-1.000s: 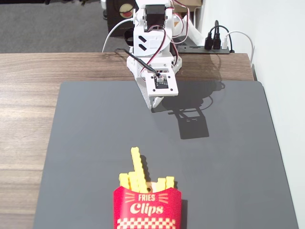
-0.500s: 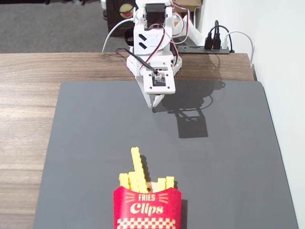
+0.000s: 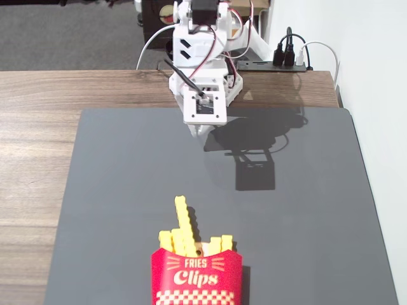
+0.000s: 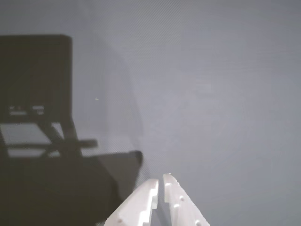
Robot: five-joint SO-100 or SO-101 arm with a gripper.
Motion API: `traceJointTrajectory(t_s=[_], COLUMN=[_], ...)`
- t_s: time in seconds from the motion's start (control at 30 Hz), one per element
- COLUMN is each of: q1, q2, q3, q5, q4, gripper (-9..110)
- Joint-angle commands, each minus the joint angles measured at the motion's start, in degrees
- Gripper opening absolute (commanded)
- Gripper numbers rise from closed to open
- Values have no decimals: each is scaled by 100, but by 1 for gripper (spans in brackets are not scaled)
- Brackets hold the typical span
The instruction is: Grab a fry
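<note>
Approach step, nothing grasped yet. Gripper pinched narrow and empty over bare grey mat, at 12 o'clock in the fixed view. Fry standing tallest in the red "Fries Clips" carton at 6 o'clock, well apart. Next, probably: reaching toward 6 o'clock, spreading fingers around the fry's top.

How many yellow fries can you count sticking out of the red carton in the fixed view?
About 6: the fry, longest, rises left of centre; roughly five short fries line the red carton rim. They crowd together, so some may be hidden.
</note>
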Motion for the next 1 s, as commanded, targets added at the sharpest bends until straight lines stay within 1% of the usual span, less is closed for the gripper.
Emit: traceJointTrajectory(t_s=[0.0, 0.3, 0.43, 0.53, 0.67, 0.77, 0.83, 0.97], q1=[237, 1046, 1274, 1415, 1441, 1345, 1274, 1125], q2=[-483, -1934, -2470, -2953, -3823, -4544, -4878, -5484], q3=[-791, -2092, -2602, -2962, -3560, -4052, -4298, -4553], q5=[-141, -949, -1318, -1521, -1591, -1582, -1556, -1529], q4=[114, -352, -431, -703, -940, -1046, -1116, -1441], gripper=[0, 1, 1, 1, 1, 7, 13, 20])
